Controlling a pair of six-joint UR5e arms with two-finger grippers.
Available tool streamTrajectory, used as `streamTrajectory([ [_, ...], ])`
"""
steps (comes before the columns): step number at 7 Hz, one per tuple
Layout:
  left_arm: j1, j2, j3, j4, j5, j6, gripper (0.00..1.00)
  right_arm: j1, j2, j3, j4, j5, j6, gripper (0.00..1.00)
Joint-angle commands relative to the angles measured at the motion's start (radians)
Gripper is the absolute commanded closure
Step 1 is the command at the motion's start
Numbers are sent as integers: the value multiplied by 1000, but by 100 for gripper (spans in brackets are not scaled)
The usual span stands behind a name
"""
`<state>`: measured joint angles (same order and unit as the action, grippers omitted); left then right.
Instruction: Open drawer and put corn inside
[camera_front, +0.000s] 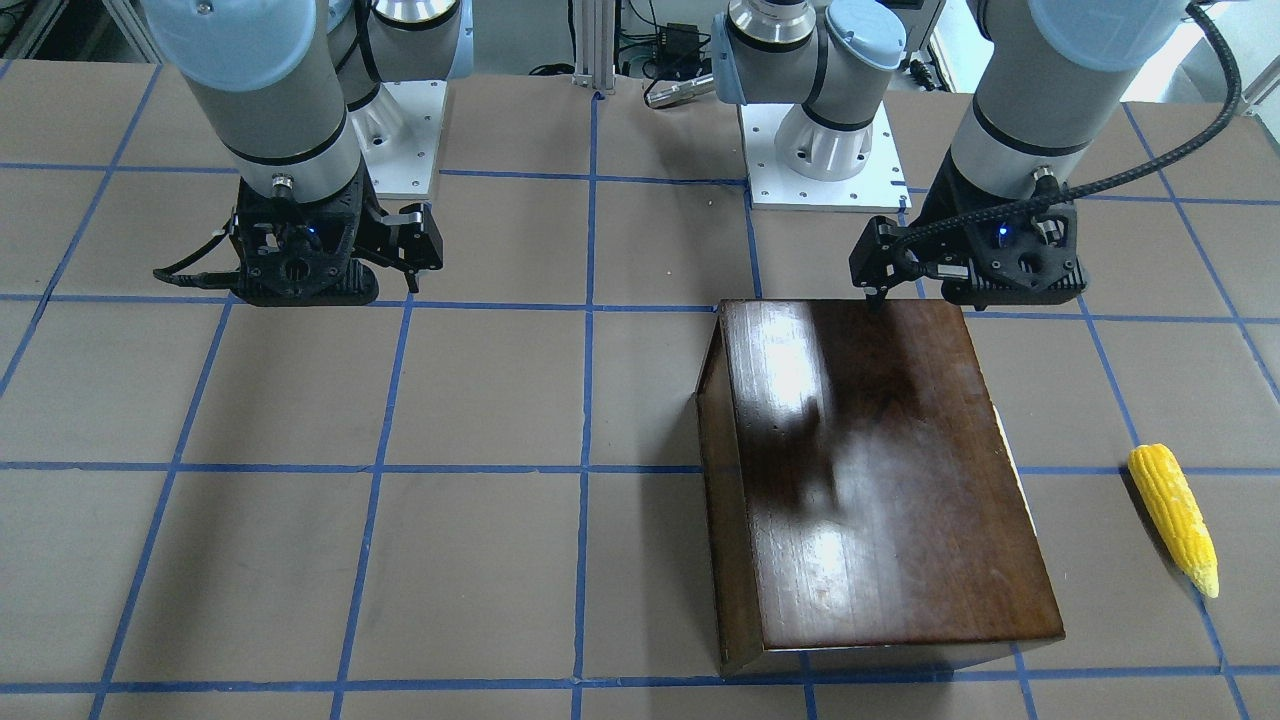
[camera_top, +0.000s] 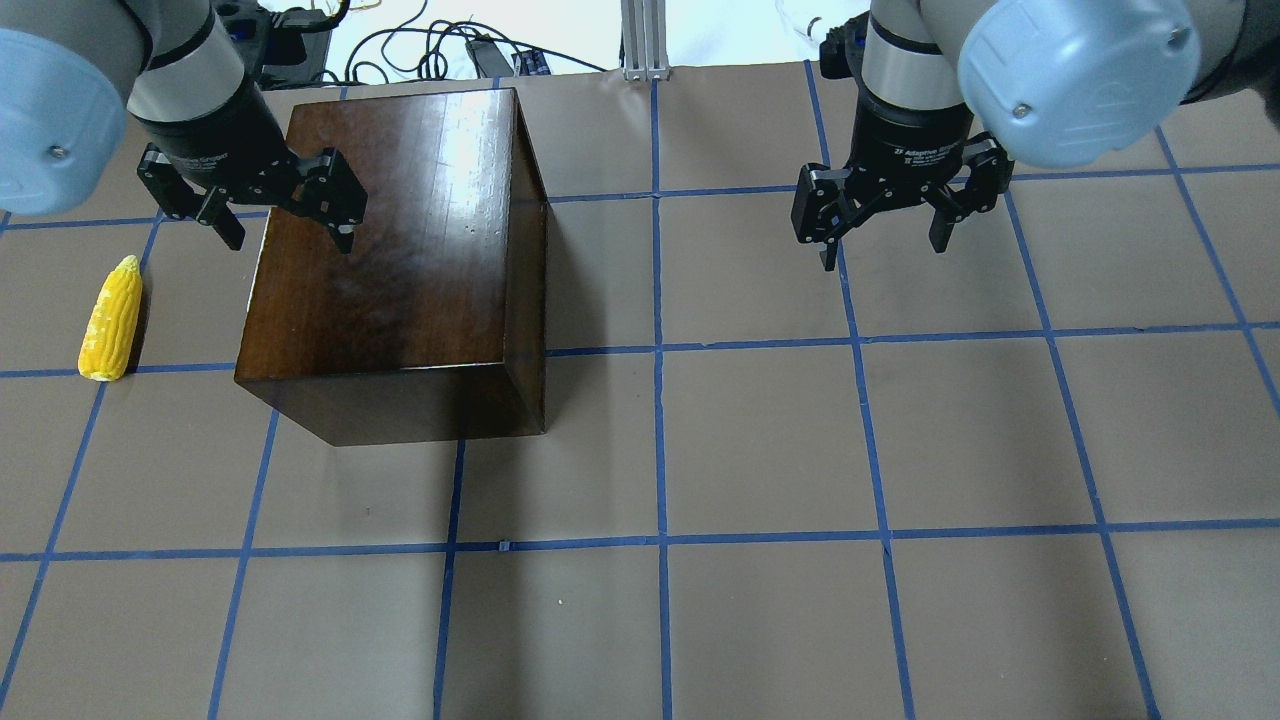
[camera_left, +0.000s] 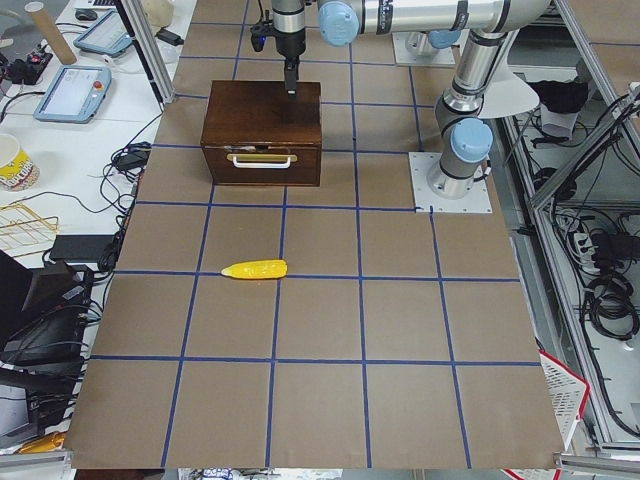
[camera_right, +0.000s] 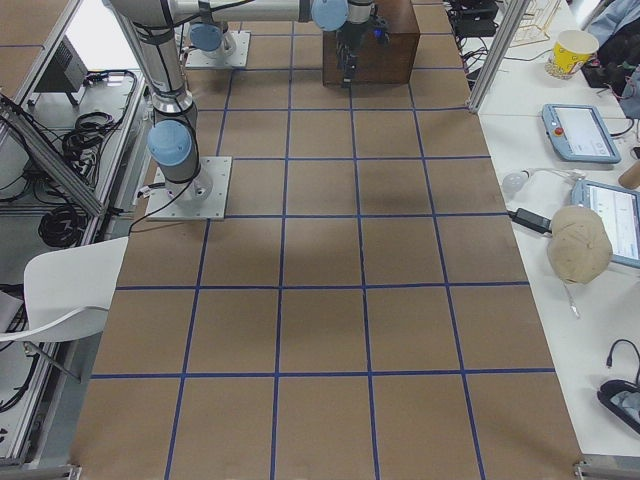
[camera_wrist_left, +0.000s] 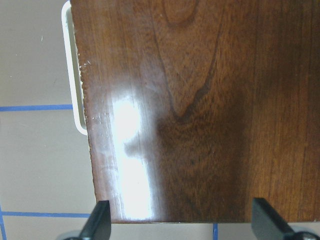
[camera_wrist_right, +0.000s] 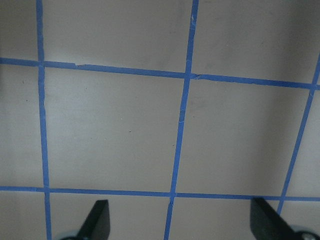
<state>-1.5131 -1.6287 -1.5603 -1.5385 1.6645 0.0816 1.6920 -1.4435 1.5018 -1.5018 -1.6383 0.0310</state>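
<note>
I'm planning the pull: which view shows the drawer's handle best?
Exterior left: it faces the drawer front, showing the whole pale handle. The left wrist view catches only the handle's edge beside the box; overhead and exterior right hide it; front-facing shows at most a sliver.

Bright even overhead light, white glare on glossy box top, soft shadows, sharp focus

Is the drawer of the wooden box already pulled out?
No, the drawer sits flush in the box, and the corn lies on the table in front of it.
</note>
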Motion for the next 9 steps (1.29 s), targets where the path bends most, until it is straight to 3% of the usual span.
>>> streamTrajectory([
  [1,-4,-2,5,-5,-55,-3,0,0,0,0,0,0,1,0],
  [9,-7,32,-4,-40,-68,0,0,0,0,0,0,0,1,0],
])
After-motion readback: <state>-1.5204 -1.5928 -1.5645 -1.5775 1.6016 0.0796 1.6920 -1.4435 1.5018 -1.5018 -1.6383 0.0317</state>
